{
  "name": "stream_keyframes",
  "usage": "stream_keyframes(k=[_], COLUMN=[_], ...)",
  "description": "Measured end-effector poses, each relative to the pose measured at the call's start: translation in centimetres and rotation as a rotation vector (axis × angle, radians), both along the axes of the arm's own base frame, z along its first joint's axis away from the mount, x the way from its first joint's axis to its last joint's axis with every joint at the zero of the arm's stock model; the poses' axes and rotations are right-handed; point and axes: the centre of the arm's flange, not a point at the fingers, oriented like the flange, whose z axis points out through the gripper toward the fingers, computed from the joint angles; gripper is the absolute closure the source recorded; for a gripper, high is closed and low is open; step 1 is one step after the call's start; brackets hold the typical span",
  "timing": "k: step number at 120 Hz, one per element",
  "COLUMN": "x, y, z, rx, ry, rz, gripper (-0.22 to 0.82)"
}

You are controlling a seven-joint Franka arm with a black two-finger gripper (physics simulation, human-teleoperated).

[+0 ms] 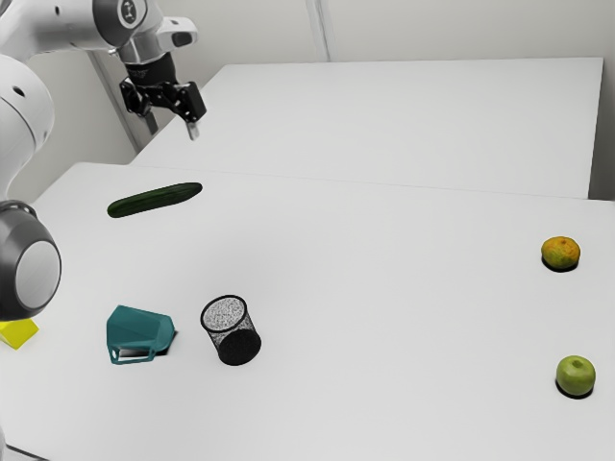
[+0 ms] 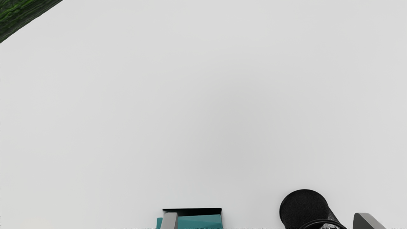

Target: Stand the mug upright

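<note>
Taking twelve o'clock as the top of the exterior view, we judge the step in hand to be the approach to the mug (image 1: 140, 328), with the gripper (image 1: 173, 129) high at about its one o'clock, fingers wide apart and nothing gripped. We advise bringing the open fingers down across the body, clear of the handle (image 1: 133, 358), and closing gently only once both sides are straddled. The mesh cup (image 1: 236, 336), near at three o'clock, calls for care, as a wide finger could knock it. We recommend lifting enough for the turn, rolling the base downward, and releasing only when it sits flat, since a tilted release could tip it over again. On appearance, we find the mug teal and faceted, apparently lying on its side on the table (image 1: 384, 288), its handle toward six o'clock; which end is the mouth we cannot tell
</note>
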Motion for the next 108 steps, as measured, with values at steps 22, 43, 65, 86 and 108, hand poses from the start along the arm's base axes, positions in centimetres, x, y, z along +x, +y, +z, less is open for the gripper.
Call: stream_keyframes(k=[22,43,65,86,108], x=[-0.9,-7.1,-13.8,-17.3,-19.3], y=[1.3,6.0,8.7,10.3,14.4], z=[0.3,-4.1,-8.6,-11.5,-14.5], rx=[-0.016,-0.186,-0.304,-0.320,-0.338], ry=[0.009,0.098,0.089,0.031,-0.022], rz=[0.001,0.062,0.097,0.089,0.130], gripper=[0.00,0.00,0.00,0.00,0.00])
